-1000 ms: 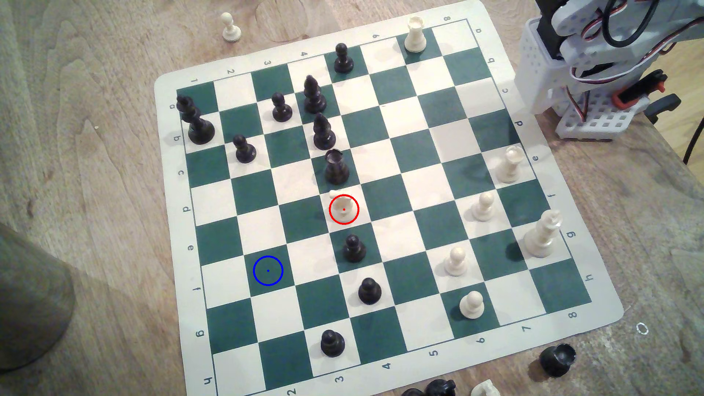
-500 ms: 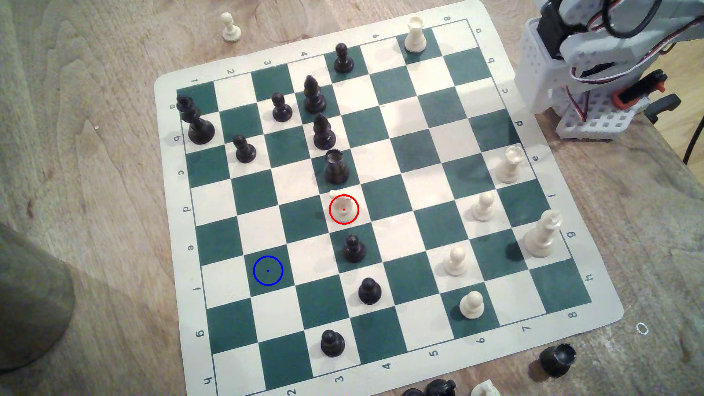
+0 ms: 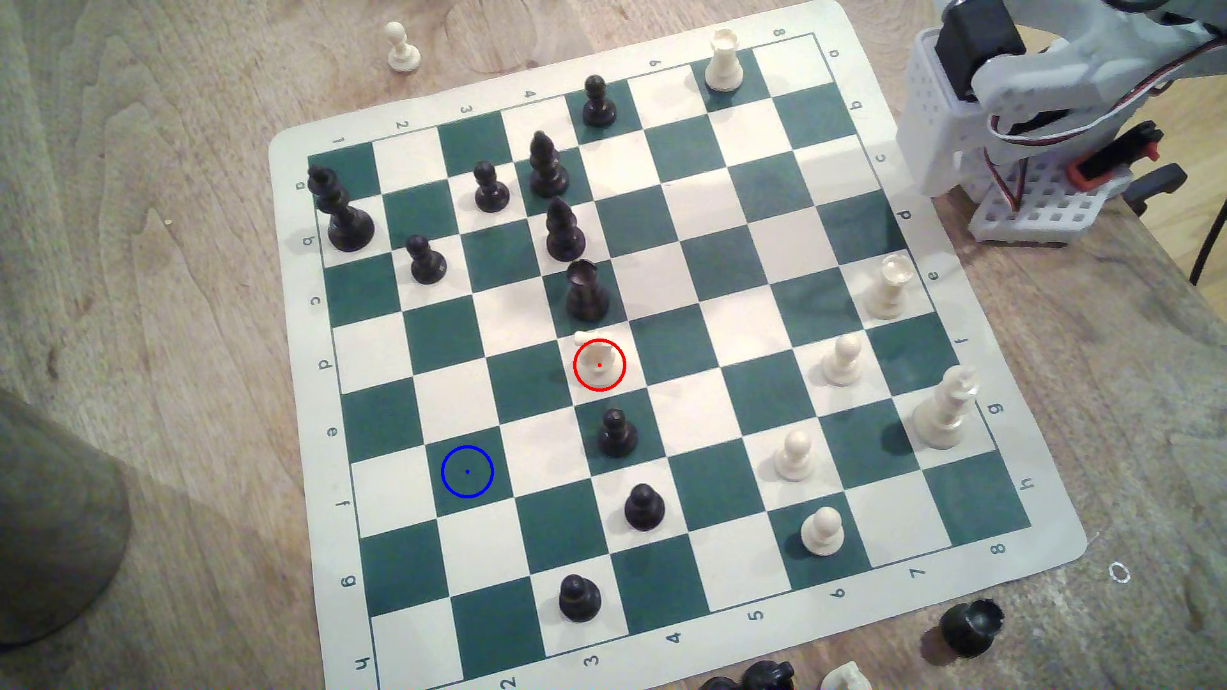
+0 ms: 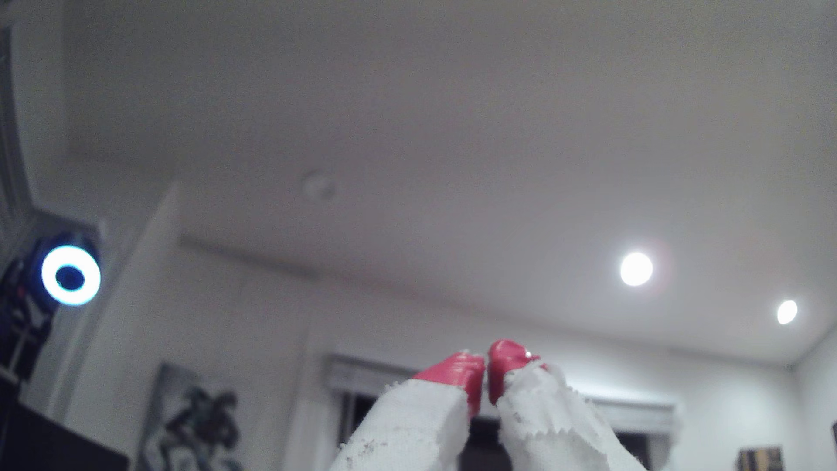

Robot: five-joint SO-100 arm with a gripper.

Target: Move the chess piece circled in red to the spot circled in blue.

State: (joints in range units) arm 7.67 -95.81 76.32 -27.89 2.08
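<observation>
The cream-white knight [image 3: 597, 361] stands upright inside the red ring on a white square near the board's middle. The spot [image 3: 467, 471], a dark green square with a blue ring and centre dot, lies bare toward the exterior view's lower left of the knight. My arm [image 3: 1062, 86] is folded over its white base off the board's top right corner, far from both. In the wrist view my gripper [image 4: 487, 364] points up at a ceiling, its red fingertips [image 4: 457, 369] pressed together with nothing between them.
A black rook [image 3: 585, 292] stands just behind the knight and a black pawn [image 3: 617, 432] just in front of it. Several black pieces crowd the board's upper left and cream pieces its right side. A grey cone-shaped object [image 3: 46, 531] sits off the board at the left.
The arm's upper links at the top right have lifted, partly leaving the exterior view. No piece on the board has moved.
</observation>
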